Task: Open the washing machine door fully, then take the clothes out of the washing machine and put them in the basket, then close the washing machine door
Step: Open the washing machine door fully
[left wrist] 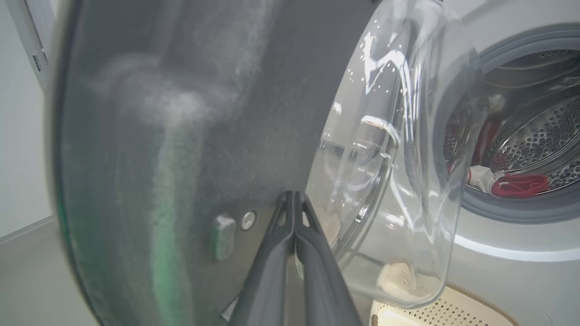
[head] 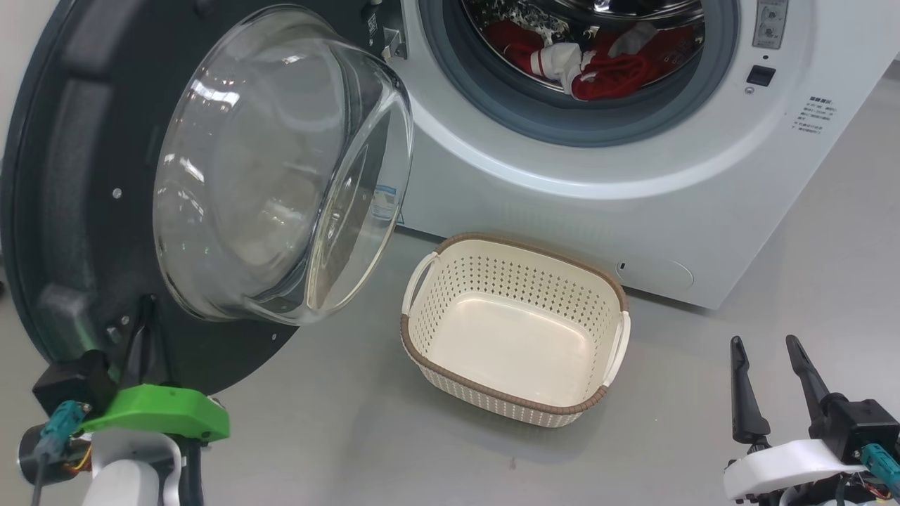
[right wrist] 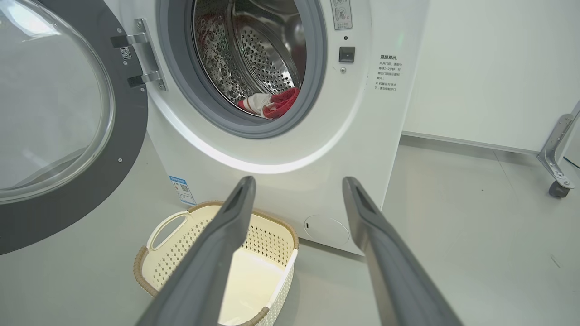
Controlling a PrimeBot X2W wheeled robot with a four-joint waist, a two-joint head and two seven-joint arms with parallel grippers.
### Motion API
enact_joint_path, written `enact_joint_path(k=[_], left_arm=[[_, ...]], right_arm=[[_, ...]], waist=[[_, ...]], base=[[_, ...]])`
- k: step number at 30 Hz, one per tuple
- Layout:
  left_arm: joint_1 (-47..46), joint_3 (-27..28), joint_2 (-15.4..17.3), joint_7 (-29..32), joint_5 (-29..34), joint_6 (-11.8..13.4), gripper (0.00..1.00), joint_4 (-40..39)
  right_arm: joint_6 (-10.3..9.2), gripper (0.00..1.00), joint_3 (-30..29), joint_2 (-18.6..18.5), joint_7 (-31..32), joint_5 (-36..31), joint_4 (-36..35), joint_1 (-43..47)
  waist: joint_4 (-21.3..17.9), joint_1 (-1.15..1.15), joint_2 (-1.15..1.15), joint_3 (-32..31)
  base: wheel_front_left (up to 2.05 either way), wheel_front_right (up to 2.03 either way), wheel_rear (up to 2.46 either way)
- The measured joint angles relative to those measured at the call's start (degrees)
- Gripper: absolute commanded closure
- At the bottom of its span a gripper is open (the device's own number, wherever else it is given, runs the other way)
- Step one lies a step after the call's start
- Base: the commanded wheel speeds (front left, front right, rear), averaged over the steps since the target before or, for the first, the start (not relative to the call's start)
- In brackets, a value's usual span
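Touching door [left wrist: 190, 149]: left end effector [left wrist: 293, 195] (pinched).

The washing machine [right wrist: 362, 136] has a small block of Chinese writing [right wrist: 389, 72] on its white front, right of the round hole. The letters are too tiny to read. Low on the front is a blue sticker [right wrist: 182, 190] with a square code. Up top, a grey sticker [right wrist: 340, 12] shows little pictures. The washing machine door [right wrist: 131, 117] has a small square code label [right wrist: 125, 53] by the hinge [right wrist: 145, 50].
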Motion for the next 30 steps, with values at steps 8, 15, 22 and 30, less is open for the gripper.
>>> enact_joint_path(k=[8, 15, 22, 30], left_arm=[[-2.27, 2.66, 1.40, -0.20, -0.01, 0.00, 1.00, 3.31], [-4.47, 5.04, 1.92, -0.75, -1.01, 0.00, 1.00, 6.21], [-5.75, 7.08, 2.14, -1.75, -1.82, 0.01, 1.00, 8.55], [-6.41, 7.04, 2.14, -2.58, -1.75, 0.02, 1.00, 9.77]], right_arm=[[0.12, 0.00, -0.02, 0.03, 0.00, -0.46, 0.15, -0.01], [0.52, 0.00, -0.04, 0.05, 0.00, -0.64, 0.21, -0.08], [0.52, 0.00, -0.07, 0.05, 0.00, -0.94, 0.23, -0.66], [0.69, 0.00, -0.26, 0.05, 0.00, -1.01, 0.26, -0.68]], waist=[[-0.29, 0.00, 0.00, 0.25], [-0.58, 0.00, 0.00, 0.64], [-1.05, 0.00, 0.00, 0.89], [-1.42, 0.00, 0.00, 1.13]], base=[[0.00, 0.00, 0.00], [0.00, 0.00, 0.00], [0.00, 0.00, 0.00], [0.00, 0.00, 0.00]])
